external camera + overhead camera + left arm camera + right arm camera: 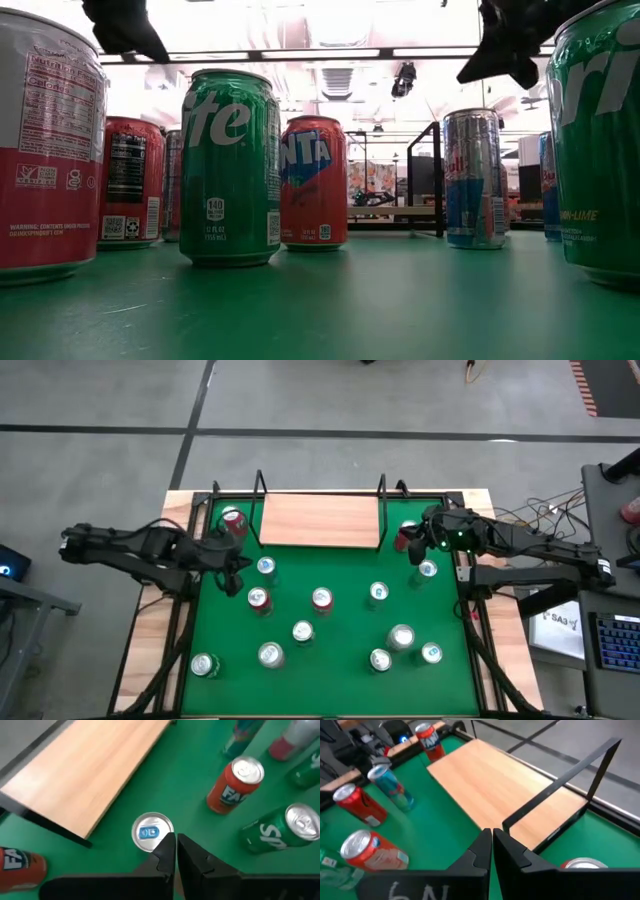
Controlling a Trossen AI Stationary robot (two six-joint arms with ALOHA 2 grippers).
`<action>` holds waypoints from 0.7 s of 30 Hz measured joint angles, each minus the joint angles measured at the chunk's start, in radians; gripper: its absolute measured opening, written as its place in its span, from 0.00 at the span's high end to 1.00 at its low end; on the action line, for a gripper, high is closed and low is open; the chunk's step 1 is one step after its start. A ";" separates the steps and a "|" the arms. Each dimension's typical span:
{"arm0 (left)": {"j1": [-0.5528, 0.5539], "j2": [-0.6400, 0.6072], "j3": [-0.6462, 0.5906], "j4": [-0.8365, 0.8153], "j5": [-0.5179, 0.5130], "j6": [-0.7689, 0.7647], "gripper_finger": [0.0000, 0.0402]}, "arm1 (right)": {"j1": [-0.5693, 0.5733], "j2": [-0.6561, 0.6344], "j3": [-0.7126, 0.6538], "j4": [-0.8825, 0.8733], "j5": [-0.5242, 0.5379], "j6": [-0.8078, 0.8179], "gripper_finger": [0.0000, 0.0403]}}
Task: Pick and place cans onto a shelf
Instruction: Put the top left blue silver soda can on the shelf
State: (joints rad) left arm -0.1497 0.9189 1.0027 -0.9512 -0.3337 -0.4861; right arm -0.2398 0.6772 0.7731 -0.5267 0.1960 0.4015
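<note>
Empty shelf [320,520] at table's far edge, cans [321,598] upright on green top.
Flat light-wood board, long axis left-right, black wire uprights; cylindrical silver-topped cans. Left gripper [238,565] and right gripper [415,548] both hover with fingers pressed together, empty.

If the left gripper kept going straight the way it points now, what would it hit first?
Most likely the blue-tabbed can: in the left wrist view it stands right ahead of the shut left gripper, with the shelf beyond. Depth is unclear, so the fingers might pass just beside it onto the table.
</note>
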 joint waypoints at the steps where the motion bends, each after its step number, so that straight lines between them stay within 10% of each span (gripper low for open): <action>1: 0.000 0.011 0.000 -0.001 0.011 0.005 0.99 | 0.000 -0.002 0.000 0.002 -0.010 0.000 0.98; 21: 0.000 0.154 -0.002 0.008 -0.011 0.137 0.42 | 0.090 -0.009 0.000 0.008 -0.118 -0.012 0.98</action>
State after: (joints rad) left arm -0.1497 1.0733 1.0012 -0.9432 -0.3450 -0.3491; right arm -0.1500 0.6685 0.7731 -0.5190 0.0780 0.3893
